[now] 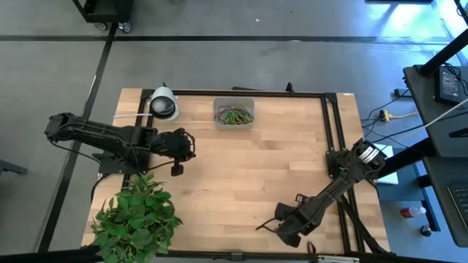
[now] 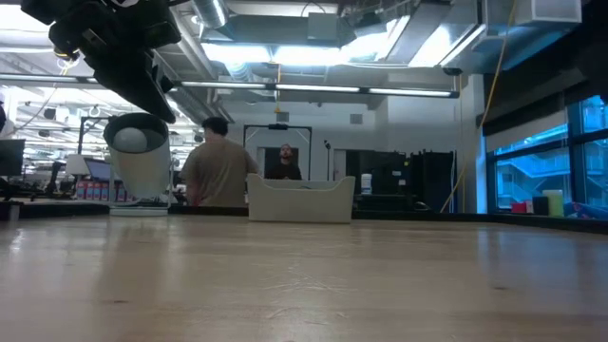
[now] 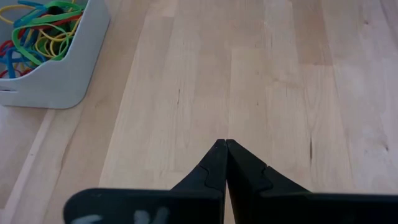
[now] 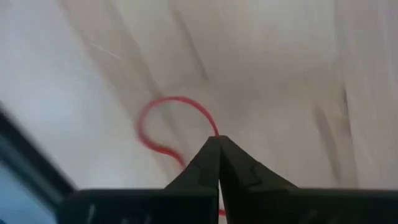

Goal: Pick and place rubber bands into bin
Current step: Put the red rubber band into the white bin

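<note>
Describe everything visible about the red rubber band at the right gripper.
The red rubber band is a single thin, floppy loop of what looks like elastic rubber, showing in the right wrist view as an open, uneven curve over the pale wooden table. The right gripper is shut on it: the loop runs in between the closed fingertips, with a short bit of red showing below them. Whether it is lifted off the wood cannot be told. It is too small to make out in the high view.

A leafy green plant (image 1: pixel 136 218) sits at the table's near left corner, a white lamp at the far left. Two people (image 2: pixel 217 163) stand beyond.
</note>
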